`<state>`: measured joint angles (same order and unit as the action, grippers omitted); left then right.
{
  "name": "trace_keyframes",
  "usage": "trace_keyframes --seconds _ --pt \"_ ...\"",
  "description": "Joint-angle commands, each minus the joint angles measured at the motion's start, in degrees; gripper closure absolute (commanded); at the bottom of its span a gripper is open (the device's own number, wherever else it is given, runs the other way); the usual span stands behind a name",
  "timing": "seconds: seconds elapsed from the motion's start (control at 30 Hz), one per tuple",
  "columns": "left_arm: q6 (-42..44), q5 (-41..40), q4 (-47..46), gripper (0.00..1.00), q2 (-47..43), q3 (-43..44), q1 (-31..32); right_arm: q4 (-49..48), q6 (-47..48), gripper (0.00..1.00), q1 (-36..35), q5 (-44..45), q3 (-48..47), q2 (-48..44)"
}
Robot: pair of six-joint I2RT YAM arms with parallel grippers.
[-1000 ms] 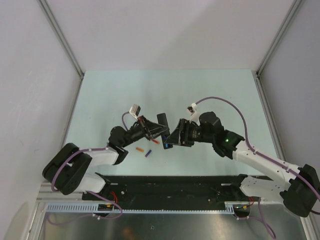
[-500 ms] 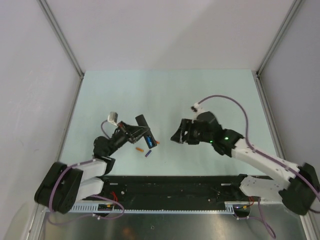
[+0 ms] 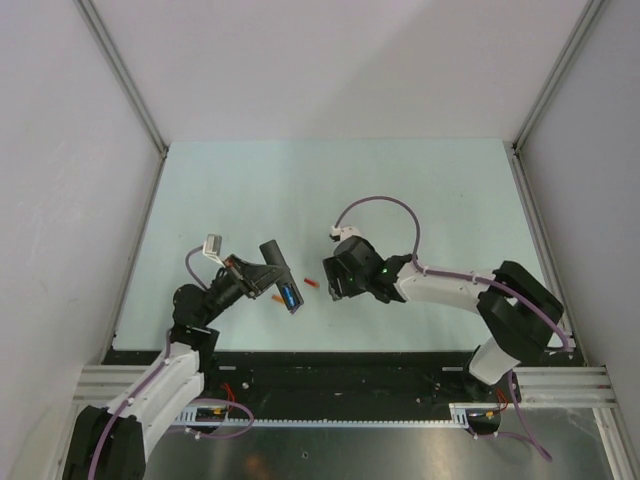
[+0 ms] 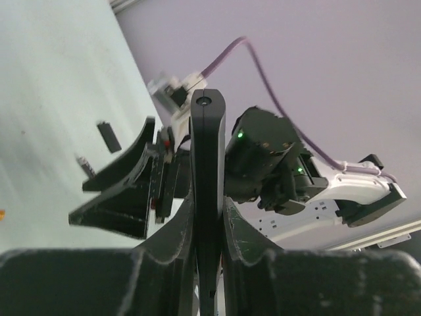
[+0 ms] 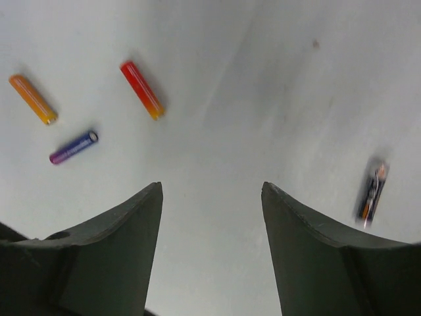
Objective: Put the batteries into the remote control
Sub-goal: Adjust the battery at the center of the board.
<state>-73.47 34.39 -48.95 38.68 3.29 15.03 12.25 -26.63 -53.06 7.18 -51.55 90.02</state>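
Remote control [image 4: 208,164] is gripped tight by left gripper [image 4: 209,220], raised off the table [image 5: 217,79]; a blue battery [image 3: 291,297] appears seated in it. Right gripper [image 5: 210,187] is spread open, empty, over the table. Step judged: second battery pickup. Centring over the nearby red battery [image 5: 141,89], then descent, is needed.

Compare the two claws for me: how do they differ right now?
The left gripper is shut on the remote control; the right gripper is open and empty. The left gripper faces the other arm; the right gripper faces down at the table, over loose batteries. Both have two dark fingers.
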Motion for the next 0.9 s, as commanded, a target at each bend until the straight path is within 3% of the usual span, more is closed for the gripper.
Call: trace_keyframes --seconds 0.0,0.13,0.4,0.87 --pt "1.05 1.99 3.60 1.00 -0.71 1.28 -0.35 -10.03 8.78 0.32 -1.87 5.65 -4.26 2.53" --pt "0.35 2.17 3.68 1.00 -0.36 3.47 -0.35 -15.67 12.04 0.31 -2.14 4.16 -4.79 3.41" --pt "0.52 2.70 4.47 1.00 1.31 7.52 -0.44 -17.35 17.75 0.34 -1.70 3.19 -9.18 11.66" --pt "0.79 2.79 4.92 1.00 1.49 8.05 -0.61 -15.59 17.76 0.43 -3.89 2.22 -11.12 17.29"
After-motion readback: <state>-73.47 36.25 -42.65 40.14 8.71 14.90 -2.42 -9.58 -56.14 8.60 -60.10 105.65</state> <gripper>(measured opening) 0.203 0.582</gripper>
